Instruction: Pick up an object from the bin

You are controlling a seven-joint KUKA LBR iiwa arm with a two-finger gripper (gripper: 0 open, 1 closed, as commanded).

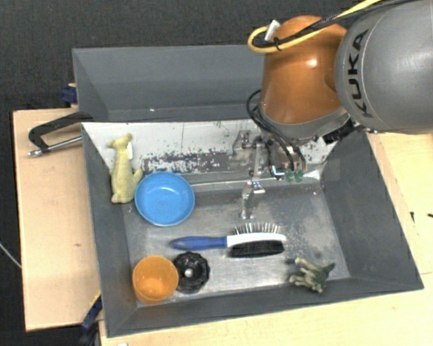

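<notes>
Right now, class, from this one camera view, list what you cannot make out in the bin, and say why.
1. Back right corner of the grey metal bin: hidden behind the arm's orange cover.
2. Small green toy animal: too small to tell its kind.
3. Small black round object: too dark and small to identify.

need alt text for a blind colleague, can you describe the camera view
The arm's end effector hangs over bare floor in the middle of a grey bin, near a blue-handled brush. Around it lie a blue bowl, yellow toy giraffe, orange cup, black round object and green toy animal.
</notes>
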